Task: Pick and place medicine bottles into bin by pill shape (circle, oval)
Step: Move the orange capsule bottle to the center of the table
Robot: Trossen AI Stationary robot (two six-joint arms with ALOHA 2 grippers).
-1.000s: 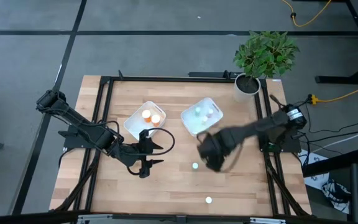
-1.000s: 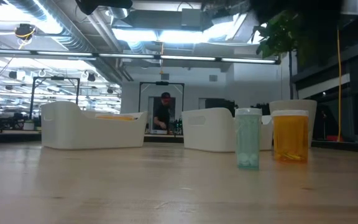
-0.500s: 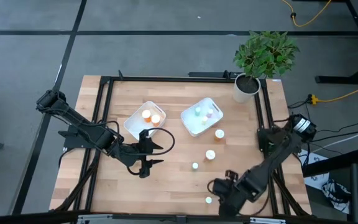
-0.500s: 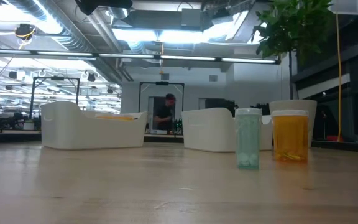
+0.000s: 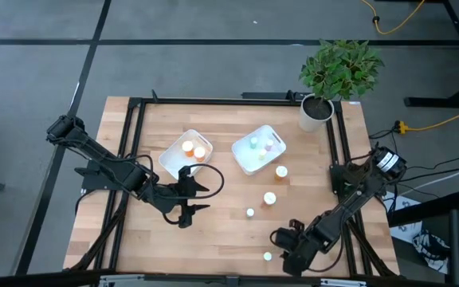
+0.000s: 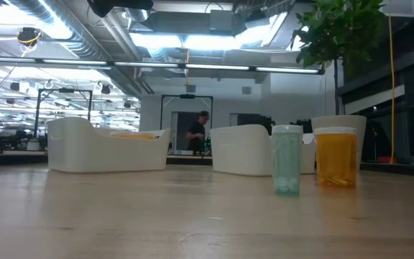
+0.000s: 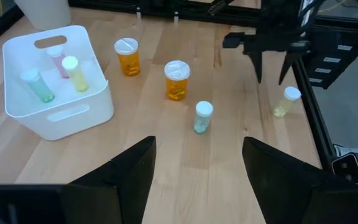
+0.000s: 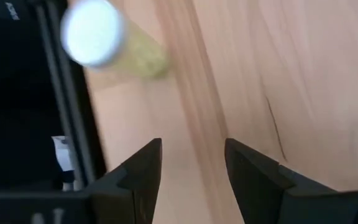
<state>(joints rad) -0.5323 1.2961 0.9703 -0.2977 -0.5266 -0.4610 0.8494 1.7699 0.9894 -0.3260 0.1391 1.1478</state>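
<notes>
Several small bottles stand on the wooden table: two orange ones (image 5: pixel 281 171) (image 5: pixel 269 198), a pale green one (image 5: pixel 250 213) and a pale yellow one (image 5: pixel 267 256) by the near edge. My right gripper (image 5: pixel 285 253) is open and hovers just right of the yellow bottle, which shows ahead of its fingers in the right wrist view (image 8: pixel 104 40). My left gripper (image 5: pixel 186 201) is open and empty at the table's left middle. A white bin (image 5: pixel 171 159) holds orange bottles. A second bin (image 7: pixel 17 115) holds pale green, pink and yellow ones.
A potted plant (image 5: pixel 317 108) stands at the far right corner. A black frame rail (image 5: pixel 345 223) runs along the table's right side beside my right arm. In the low view the green bottle (image 6: pixel 287 169) and an orange one (image 6: pixel 335 157) stand before the bins.
My right gripper has swung from beside the right bin toward the table's near edge and now stands by the pale yellow bottle. The two orange bottles it covered before show again. No bottle has moved.
</notes>
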